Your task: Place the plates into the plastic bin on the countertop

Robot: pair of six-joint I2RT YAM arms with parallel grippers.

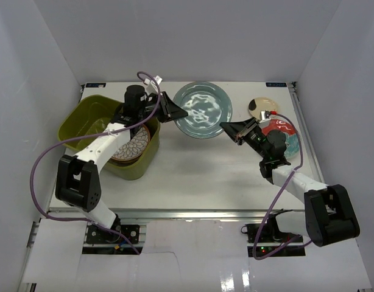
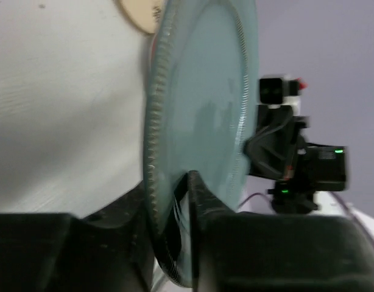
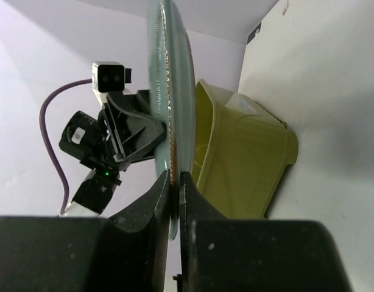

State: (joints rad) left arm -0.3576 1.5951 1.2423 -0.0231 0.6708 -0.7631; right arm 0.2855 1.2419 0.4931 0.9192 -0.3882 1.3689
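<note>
The top view shows both arms sharing the plate (image 1: 203,109), over the countertop's (image 1: 193,176) 12 o'clock, the bin (image 1: 83,121) at 9. The wrist views show it edge-on. The left gripper (image 1: 173,112) pinches its 9 o'clock rim and the right gripper (image 1: 228,128) its 4 o'clock rim, jaws narrow. The stickers (image 1: 276,84) are too small to read.

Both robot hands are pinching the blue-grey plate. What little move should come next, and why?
Probably the right gripper should open and let go. Both grippers are shut on opposite rims of the round grey-blue ceramic plate, and the left gripper sits beside the olive-green plastic bin, so it can carry the plate in.
</note>
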